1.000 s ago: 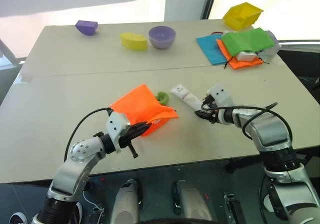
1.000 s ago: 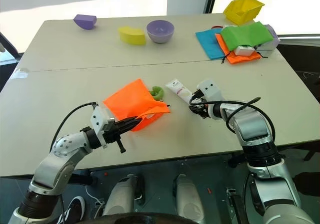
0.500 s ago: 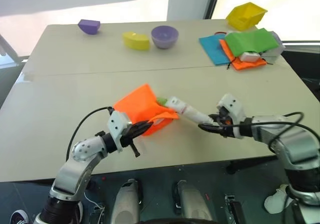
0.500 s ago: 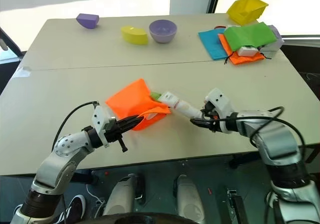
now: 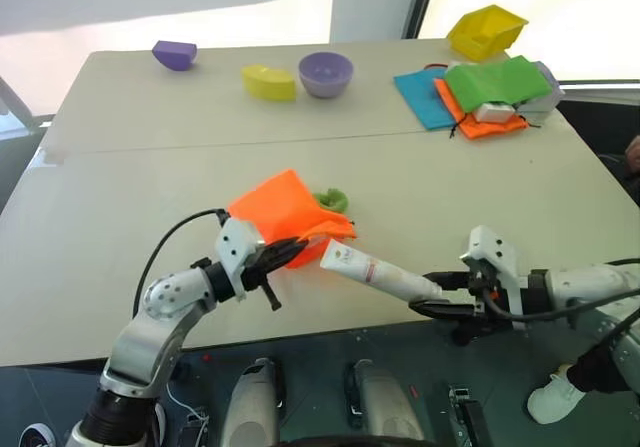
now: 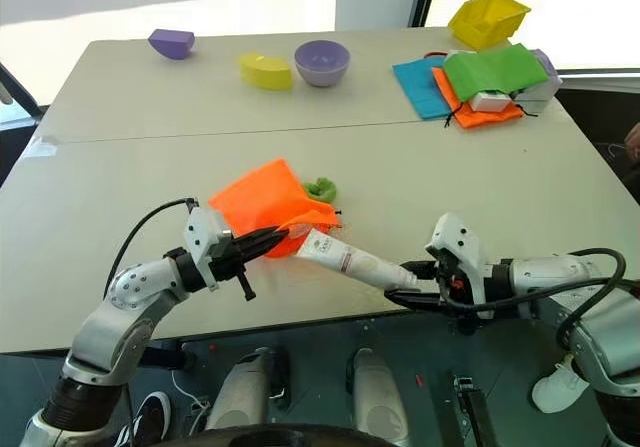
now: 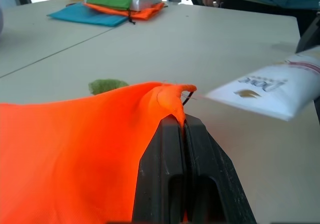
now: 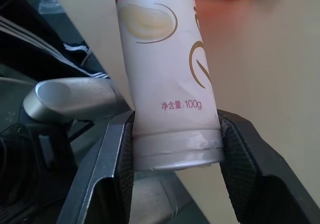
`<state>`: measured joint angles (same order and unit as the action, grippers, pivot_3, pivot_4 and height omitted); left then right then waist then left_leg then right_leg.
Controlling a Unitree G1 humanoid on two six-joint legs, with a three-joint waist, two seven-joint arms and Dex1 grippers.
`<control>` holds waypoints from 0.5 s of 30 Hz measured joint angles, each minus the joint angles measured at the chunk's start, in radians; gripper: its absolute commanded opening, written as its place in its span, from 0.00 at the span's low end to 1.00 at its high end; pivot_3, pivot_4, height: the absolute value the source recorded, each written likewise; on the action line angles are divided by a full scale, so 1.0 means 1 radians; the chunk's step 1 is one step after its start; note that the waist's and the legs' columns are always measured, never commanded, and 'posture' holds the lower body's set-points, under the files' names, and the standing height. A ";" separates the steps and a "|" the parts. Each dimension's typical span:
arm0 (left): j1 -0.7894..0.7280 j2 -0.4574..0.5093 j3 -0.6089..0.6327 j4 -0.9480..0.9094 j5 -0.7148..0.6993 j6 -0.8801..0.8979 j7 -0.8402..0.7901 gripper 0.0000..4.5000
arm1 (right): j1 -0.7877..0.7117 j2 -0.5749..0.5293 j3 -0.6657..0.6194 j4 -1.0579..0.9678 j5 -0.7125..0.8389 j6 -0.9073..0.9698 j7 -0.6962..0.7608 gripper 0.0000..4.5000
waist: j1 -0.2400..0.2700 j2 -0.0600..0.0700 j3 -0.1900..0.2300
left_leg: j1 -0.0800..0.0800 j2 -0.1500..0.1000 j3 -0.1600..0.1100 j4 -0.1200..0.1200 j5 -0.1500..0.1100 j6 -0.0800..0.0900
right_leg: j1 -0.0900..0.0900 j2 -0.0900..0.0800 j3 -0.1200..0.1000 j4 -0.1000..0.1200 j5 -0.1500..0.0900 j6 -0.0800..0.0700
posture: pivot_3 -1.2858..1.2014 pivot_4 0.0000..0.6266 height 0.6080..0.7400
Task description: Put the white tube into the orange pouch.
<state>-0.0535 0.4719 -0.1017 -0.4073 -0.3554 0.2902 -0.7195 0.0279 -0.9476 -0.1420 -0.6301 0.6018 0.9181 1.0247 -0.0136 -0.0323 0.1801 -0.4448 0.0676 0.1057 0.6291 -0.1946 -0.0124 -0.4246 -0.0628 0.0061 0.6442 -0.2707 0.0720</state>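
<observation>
a: where's the white tube (image 5: 375, 272) right now?

b: off the table, in the right gripper (image 8: 175, 156). the two black fingers (image 8: 112, 169) are clamped on its cap end, one each side, near the table's front edge. the crimped flat end points toward the orange pouch (image 5: 285, 212), just short of the pouch's front edge or touching it, hard to say which.

a: and the pouch?

b: near the middle of the front half of the table (image 5: 150, 187). the left gripper (image 7: 182, 134) has its fingers pressed together on a fold of the orange fabric at the rim, lifting that edge up a bit. the rest slumps on the tabletop.

a: that green thing?

b: a green fuzzy ring (image 5: 331, 200), lying just behind the pouch.

a: anything else up there?

b: along the far side, well apart from all this: a purple scoop (image 5: 173, 54), a yellow piece (image 5: 268, 81), a purple bowl (image 5: 325, 72), a yellow bin (image 5: 486, 30), and a pile of blue, orange and green cloths (image 5: 480, 87).
</observation>
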 measured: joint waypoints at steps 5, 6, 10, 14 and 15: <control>0.002 0.006 -0.004 -0.004 0.001 0.001 -0.007 0.00 | -0.108 0.119 0.184 0.025 -0.092 -0.040 -0.139 0.40 | -0.007 0.000 0.000 | 0.001 0.000 -0.001 0.001 -0.001 -0.001 | 0.000 0.000 0.000 0.000 0.001 -0.001 | 0.52 0.24 1.00; 0.004 0.009 -0.005 -0.005 0.003 0.001 -0.009 0.00 | -0.128 0.132 0.207 0.037 -0.113 -0.045 -0.161 0.40 | -0.006 0.000 0.000 | 0.001 0.000 -0.001 0.001 -0.001 -0.001 | -0.001 -0.001 0.000 0.000 0.001 -0.001 | 0.52 0.24 1.00; 0.021 0.026 -0.006 -0.009 0.008 0.005 -0.018 0.00 | -0.175 0.174 0.257 0.094 -0.169 -0.080 -0.215 0.40 | 0.001 0.000 0.000 | 0.000 0.000 -0.001 0.000 -0.001 -0.001 | -0.001 -0.002 0.000 -0.002 0.001 -0.002 | 0.52 0.24 1.00; 0.037 0.031 -0.006 -0.019 0.008 0.006 -0.017 0.00 | -0.209 0.186 0.297 0.108 -0.208 -0.115 -0.227 0.40 | 0.000 0.000 0.000 | -0.002 0.000 0.000 -0.001 -0.001 0.000 | -0.001 -0.002 0.000 -0.004 0.001 -0.002 | 0.52 0.24 1.00; 0.038 0.025 -0.006 -0.019 0.008 0.006 -0.012 0.00 | -0.216 0.192 0.323 0.108 -0.226 -0.123 -0.232 0.40 | 0.000 0.000 0.000 | -0.002 0.000 0.000 -0.001 -0.001 0.000 | -0.001 -0.002 0.000 -0.004 0.001 -0.002 | 0.52 0.24 1.00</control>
<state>-0.0157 0.4971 -0.1073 -0.4264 -0.3478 0.2965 -0.7319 -0.1878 -0.7561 0.1814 -0.5217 0.3758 0.7950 0.7924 -0.0134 -0.0323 0.1802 -0.4468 0.0677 0.1056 0.6277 -0.1956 -0.0124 -0.4259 -0.0646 0.0059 0.6400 -0.2698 0.0705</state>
